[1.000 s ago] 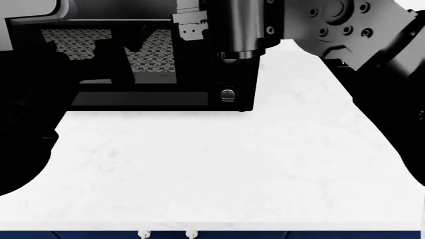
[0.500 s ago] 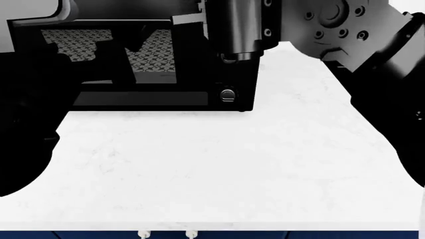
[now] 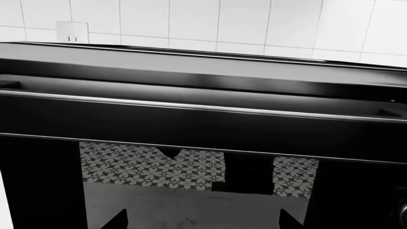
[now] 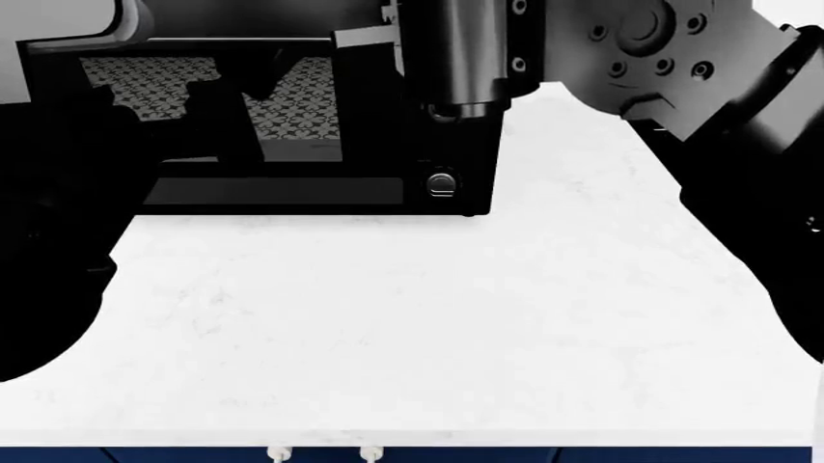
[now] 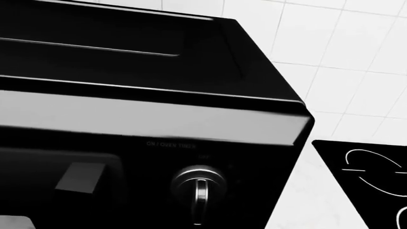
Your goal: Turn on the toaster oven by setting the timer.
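Where one toaster oven (image 4: 258,125) sits (three knobs).

White marble-look counter (image 4: 412,318) spreads wide, a white tiled wall (image 3: 254,24) behind with an outlet (image 3: 71,31), a flat black stovetop (image 5: 365,179) alongside, and dark blue cabinet fronts (image 4: 515,455) below.

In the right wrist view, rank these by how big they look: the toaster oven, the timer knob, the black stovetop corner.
1. The toaster oven, which fills most of the right wrist view.
2. The stovetop corner, a small black wedge cut off by the picture's edge.
3. The timer knob, smallest. It is nearer the camera, so this ranks appearance only.
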Robot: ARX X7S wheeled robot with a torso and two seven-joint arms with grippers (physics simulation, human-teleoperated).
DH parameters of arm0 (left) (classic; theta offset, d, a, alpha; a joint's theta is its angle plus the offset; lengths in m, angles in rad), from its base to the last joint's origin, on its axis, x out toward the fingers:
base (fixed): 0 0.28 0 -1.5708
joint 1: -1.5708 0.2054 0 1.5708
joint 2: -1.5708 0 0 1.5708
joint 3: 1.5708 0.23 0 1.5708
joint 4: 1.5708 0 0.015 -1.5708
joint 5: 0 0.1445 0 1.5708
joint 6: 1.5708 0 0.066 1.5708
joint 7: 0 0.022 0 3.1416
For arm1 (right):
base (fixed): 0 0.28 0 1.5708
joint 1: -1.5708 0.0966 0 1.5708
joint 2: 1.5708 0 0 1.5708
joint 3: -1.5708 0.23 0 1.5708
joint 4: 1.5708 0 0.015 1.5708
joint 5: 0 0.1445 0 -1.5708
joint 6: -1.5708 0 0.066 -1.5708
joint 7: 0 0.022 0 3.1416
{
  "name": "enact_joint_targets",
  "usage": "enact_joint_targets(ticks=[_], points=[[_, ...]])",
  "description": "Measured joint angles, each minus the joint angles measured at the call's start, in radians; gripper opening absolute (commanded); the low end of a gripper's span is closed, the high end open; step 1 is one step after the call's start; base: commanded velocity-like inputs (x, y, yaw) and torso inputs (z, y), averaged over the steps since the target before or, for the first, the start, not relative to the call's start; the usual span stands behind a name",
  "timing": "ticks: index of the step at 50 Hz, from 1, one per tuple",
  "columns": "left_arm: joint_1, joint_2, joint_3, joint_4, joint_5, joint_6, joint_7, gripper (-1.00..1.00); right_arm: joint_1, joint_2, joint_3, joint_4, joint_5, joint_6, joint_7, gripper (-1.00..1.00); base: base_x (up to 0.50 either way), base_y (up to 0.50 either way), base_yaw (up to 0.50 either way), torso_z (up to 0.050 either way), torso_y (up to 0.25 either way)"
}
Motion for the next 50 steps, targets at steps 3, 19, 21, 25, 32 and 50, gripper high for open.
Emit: enact_joint_targets(ticks=[3, 19, 21, 25, 32, 50], points=[[0.0, 0.0, 0.001, -0.001, 0.001, 0.001, 0.0, 1.0, -0.001, -0.001, 0.001, 0.006, -0.001, -0.003, -0.005, -1.0, 0.0, 0.0, 0.0, 0.0, 0.0], [0.001, -0.003, 0.009, -0.004, 0.004, 0.007, 0.003, 1.0, -0.03, 0.001, 0.05, 0.029, 0.018, -0.084, -0.014, -1.0, 0.0, 0.0, 0.0, 0.0, 0.0], [0.001, -0.003, 0.01, -0.004, 0.005, 0.008, 0.004, 1.0, -0.034, 0.002, 0.057, 0.03, 0.022, -0.092, -0.013, -1.0, 0.0, 0.0, 0.0, 0.0, 0.0], [0.002, -0.004, 0.012, -0.004, 0.006, 0.009, 0.004, 1.0, -0.04, 0.003, 0.069, 0.029, 0.03, -0.106, -0.01, -1.0, 0.0, 0.0, 0.0, 0.0, 0.0], [0.004, -0.006, 0.014, -0.001, 0.004, 0.012, 0.003, 1.0, -0.053, 0.007, 0.093, 0.029, 0.046, -0.132, -0.005, -1.0, 0.0, 0.0, 0.0, 0.0, 0.0], [0.006, -0.012, 0.019, 0.002, 0.003, 0.018, 0.003, 1.0, -0.095, 0.02, 0.168, 0.022, 0.098, -0.219, 0.005, -1.0, 0.0, 0.0, 0.0, 0.0, 0.0]])
